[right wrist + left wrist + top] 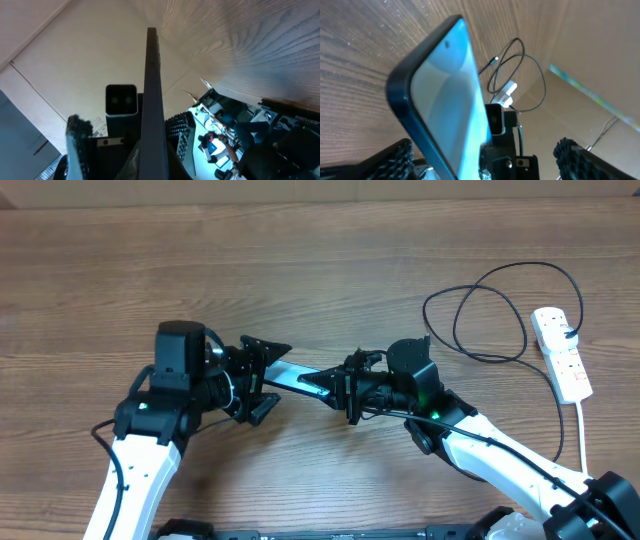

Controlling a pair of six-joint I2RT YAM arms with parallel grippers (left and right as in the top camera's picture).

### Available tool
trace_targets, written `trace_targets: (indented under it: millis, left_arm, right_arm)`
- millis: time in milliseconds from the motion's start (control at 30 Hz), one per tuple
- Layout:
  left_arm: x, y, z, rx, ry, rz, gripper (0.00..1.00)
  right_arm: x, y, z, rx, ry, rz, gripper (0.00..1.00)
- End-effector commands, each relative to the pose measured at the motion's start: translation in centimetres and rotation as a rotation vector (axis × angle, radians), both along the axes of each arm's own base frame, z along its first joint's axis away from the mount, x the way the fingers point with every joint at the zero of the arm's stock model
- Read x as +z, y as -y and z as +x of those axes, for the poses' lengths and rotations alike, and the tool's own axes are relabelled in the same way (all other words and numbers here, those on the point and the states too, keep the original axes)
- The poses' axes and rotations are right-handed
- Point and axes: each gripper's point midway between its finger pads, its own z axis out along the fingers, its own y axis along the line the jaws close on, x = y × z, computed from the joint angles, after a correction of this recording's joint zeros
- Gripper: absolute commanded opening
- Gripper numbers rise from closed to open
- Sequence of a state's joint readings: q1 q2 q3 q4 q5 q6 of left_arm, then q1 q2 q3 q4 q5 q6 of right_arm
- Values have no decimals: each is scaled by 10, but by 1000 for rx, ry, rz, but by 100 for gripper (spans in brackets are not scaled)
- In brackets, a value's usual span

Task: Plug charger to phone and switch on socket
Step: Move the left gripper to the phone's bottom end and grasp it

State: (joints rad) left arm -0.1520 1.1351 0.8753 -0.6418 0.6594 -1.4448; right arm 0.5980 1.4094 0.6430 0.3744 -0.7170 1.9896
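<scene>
The phone [300, 378] is held above the table, tilted on its long edge, with its light blue screen facing partly up. My right gripper [345, 388] is shut on its right end. In the right wrist view the phone [152, 100] is edge-on in my jaws [155, 170]. My left gripper [275, 380] is open, with its fingers spread wide on both sides of the phone's left end. In the left wrist view the screen [445, 100] sits between my jaws [482, 160]. The black charger cable [541, 264] lies looped at the right and runs to the white socket [562, 352].
The socket's thick white cord [583, 430] runs toward the front right edge. In the left wrist view the cable loops [540, 85] and the socket [507, 92] lie beyond the phone. The right arm's white link [500, 455] crosses the front right.
</scene>
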Motion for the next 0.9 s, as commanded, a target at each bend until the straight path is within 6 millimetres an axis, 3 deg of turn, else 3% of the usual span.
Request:
trace_targets:
  millis: [0, 267, 600, 867]
  left_arm:
    - [-7, 2, 0, 11, -38, 2, 78]
    - [-10, 2, 2, 25, -56, -1, 61]
    - [-12, -1, 7, 51, -52, 13, 56]
    - [-14, 0, 7, 54, -49, 34, 45]
  right_arm:
    - [16, -4, 2, 11, 46, 30, 4]
    - [20, -5, 1, 21, 60, 44, 4]
    - [21, -6, -2, 37, 57, 48, 4]
    - [21, -14, -14, 72, 53, 50, 4]
